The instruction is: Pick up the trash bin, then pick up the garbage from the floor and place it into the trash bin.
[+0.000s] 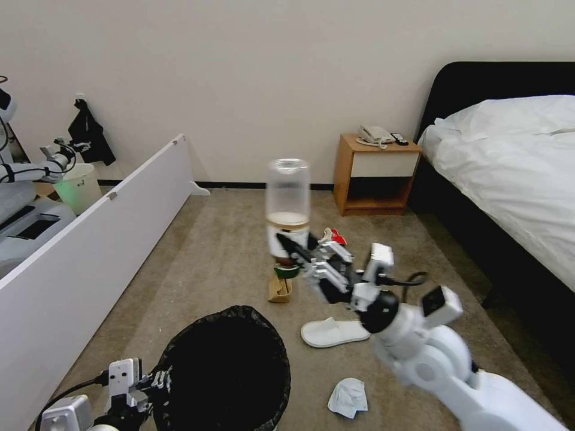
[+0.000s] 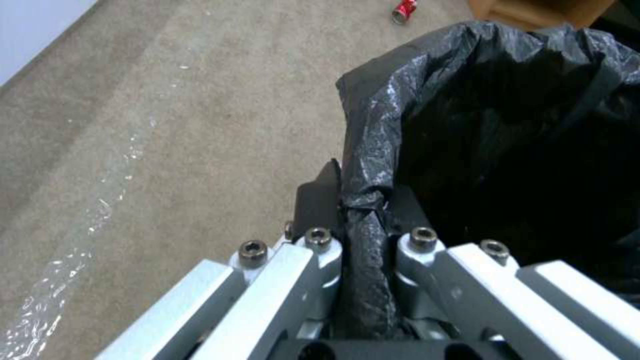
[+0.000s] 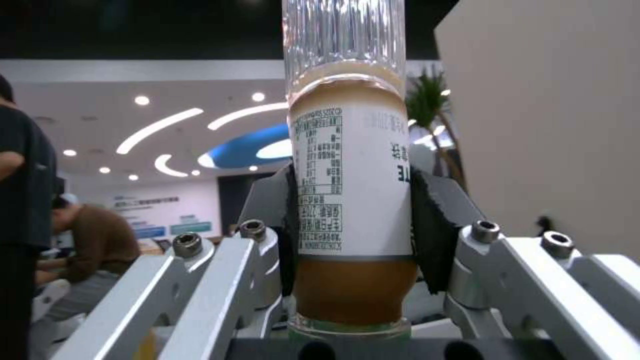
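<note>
Your left gripper [image 1: 157, 383] is clamped on the rim of the trash bin [image 1: 224, 371], with the black liner pinched between its fingers [image 2: 319, 210]; the first step therefore looks complete, though whether the bin is clear of the floor [image 1: 209, 263] cannot be told. Your right gripper [image 1: 299, 251] grips a clear bottle [image 1: 288, 206] holding brown liquid by its labelled body, raised in the air ahead of the bin and not yet over its mouth. Beneath and beside that gripper, garbage remains: a white slipper [image 1: 334, 331], a crumpled tissue [image 1: 348, 398], a brown paper bag [image 1: 280, 288] and a red-and-white wrapper [image 1: 333, 236]. A red can [image 2: 404, 10] lies beyond the bin.
</note>
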You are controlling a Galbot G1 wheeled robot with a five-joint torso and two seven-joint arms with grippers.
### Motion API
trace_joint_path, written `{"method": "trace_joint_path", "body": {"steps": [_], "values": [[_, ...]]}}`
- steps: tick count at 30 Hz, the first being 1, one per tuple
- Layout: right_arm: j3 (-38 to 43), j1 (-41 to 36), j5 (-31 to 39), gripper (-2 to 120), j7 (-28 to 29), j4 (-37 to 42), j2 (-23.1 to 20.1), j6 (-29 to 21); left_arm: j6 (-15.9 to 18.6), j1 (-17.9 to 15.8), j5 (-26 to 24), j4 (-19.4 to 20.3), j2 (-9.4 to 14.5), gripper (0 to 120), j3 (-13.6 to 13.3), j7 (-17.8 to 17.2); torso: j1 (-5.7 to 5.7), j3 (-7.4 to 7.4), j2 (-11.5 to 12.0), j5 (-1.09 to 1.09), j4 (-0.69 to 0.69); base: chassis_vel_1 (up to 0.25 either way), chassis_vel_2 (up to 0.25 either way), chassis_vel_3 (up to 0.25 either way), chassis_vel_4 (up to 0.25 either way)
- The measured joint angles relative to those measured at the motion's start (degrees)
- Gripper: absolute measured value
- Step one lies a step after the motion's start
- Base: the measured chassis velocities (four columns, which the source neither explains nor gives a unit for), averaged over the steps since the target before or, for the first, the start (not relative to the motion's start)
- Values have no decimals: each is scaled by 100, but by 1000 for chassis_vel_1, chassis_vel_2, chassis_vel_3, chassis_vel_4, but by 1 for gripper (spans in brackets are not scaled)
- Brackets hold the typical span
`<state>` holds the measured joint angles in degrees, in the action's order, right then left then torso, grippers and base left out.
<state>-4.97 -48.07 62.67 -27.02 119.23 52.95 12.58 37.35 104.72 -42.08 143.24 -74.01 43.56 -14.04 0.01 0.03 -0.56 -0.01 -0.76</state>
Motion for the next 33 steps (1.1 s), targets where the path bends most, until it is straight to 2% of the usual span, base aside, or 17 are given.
{"method": "trace_joint_path", "body": {"steps": [7, 11, 18, 19, 22, 24, 25, 27, 28, 30, 31, 33], "values": [[-702, 246, -132, 33, -34, -176, 296, 65, 9, -26, -13, 0, 14, 4, 40, -11, 0, 0, 0, 0, 1, 0, 0, 0, 0], [-790, 138, -143, 33, -303, -179, 191, 75, 10, 16, -34, 0, 7, 4, 81, -12, 0, -1, 0, 1, -1, 0, 0, 0, 0], [-798, -168, -193, 33, -400, -130, 54, 69, 78, 1, -174, 0, -9, 4, 82, -86, 0, -1, 0, 1, -1, 0, 0, 0, 0], [-818, -263, -258, 38, -406, -130, 26, 66, 97, -13, -213, 0, -18, 4, 74, -108, 0, -1, 0, 2, -1, 0, 0, 0, 0], [-828, -350, -315, 44, -409, -130, -7, 66, 104, -16, -222, 0, -21, 4, 72, -118, 0, -1, 0, 2, -1, 0, 0, 0, 0], [-822, -465, -389, 54, -429, -131, -70, 66, 106, -2, -229, 0, -14, 4, 80, -121, 0, -1, 0, 1, -1, 0, 0, 0, 0], [-822, -465, -389, 54, -429, -131, -70, 66, 106, -2, -229, 0, -14, 4, 80, -121, 0, -1, 0, 1, -1, 0, 0, 0, 0], [-794, -558, -429, 64, -432, -109, -98, 66, 106, 6, -244, 0, -7, 4, 90, -123, 0, -1, 0, 1, -1, 0, 0, 0, 0], [-794, -558, -429, 64, -432, -109, -98, 66, 106, 6, -244, 0, -7, 4, 90, -123, 0, -1, 0, 1, -1, 0, 0, 0, 0], [-784, -603, -461, 76, -432, -96, -99, 66, 120, -6, -289, 0, -9, 4, 78, -145, 0, -1, 0, 1, 0, 0, 0, 0, 0], [-784, -603, -461, 76, -432, -96, -99, 66, 120, -6, -289, 0, -9, 4, 78, -145, 0, -1, 0, 1, 0, 0, 0, 0, 0], [-782, -615, -475, 88, -430, -95, -98, 66, 146, -4, -355, 0, -12, 4, 66, -164, 0, -1, 0, 1, 0, 0, 0, 0, 0]]}}
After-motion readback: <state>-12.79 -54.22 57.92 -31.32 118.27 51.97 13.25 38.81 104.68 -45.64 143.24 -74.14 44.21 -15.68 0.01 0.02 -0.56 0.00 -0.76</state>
